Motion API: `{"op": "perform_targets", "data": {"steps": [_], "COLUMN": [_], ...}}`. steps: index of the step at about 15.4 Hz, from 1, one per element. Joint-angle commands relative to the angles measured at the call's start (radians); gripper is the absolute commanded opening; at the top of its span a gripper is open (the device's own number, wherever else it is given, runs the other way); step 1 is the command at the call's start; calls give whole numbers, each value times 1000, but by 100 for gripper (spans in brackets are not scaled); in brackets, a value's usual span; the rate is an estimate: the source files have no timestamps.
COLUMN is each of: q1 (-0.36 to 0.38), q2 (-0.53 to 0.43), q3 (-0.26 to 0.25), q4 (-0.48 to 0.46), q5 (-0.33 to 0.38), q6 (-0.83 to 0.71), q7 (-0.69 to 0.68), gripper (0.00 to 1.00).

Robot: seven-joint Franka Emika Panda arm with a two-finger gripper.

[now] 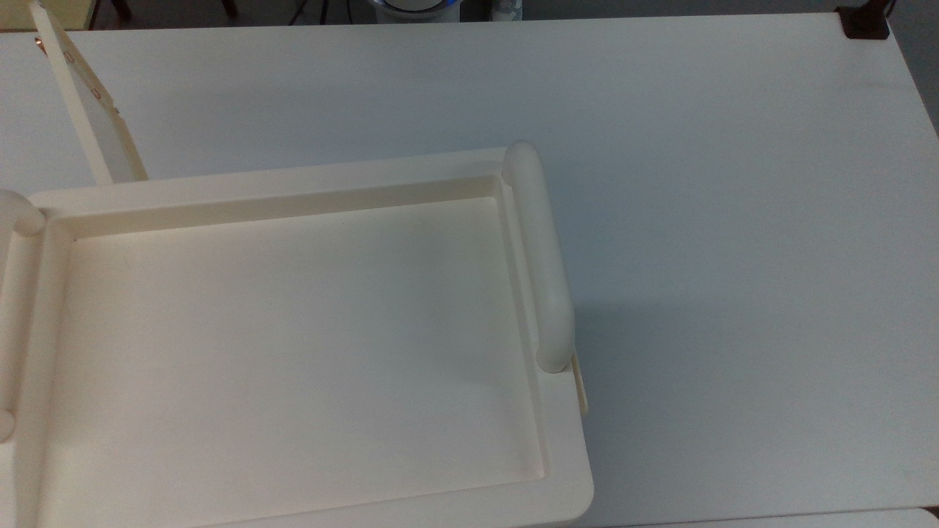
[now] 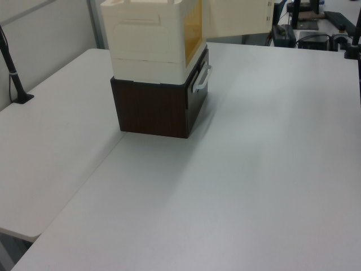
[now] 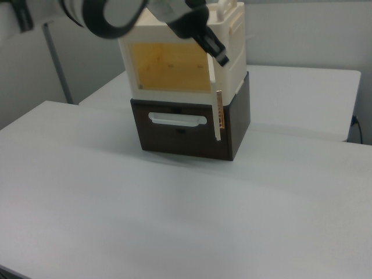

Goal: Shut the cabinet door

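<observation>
In the right view the black gripper (image 3: 214, 49) sits at the top edge of the cabinet door (image 3: 218, 110); its grip cannot be made out. The door stands swung wide open from the cream cabinet (image 3: 183, 55), which rests on a dark brown drawer unit (image 3: 186, 131).

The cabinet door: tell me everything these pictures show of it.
The cabinet door is a thin, flat, cream panel that looks like plastic, swung wide open and upright. In the right view it is nearly edge-on at the right of the cabinet's yellow-lit opening, small brownish slots along its edge, the arm's dark gripper at its top. In the top view it juts from the cabinet's far left corner.
</observation>
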Motion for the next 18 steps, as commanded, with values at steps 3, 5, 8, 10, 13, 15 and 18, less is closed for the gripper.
{"op": "perform_targets", "data": {"steps": [3,5,8,10,13,15,18], "q1": [-31,-28,-22,-5,11,9,6], "q2": [91,101,100,97,91,89,100], "q3": [-7,-5,4,13,35,62,139], "q4": [-11,-21,-41,-40,-40,-34,-32], "q5": [15,15,24,24,27,27,29], "q6": [41,37,-5,-63,-94,-109,-106], "q7": [51,74,80,77,82,80,83], "gripper": [0,0,0,0,0,0,0]}}
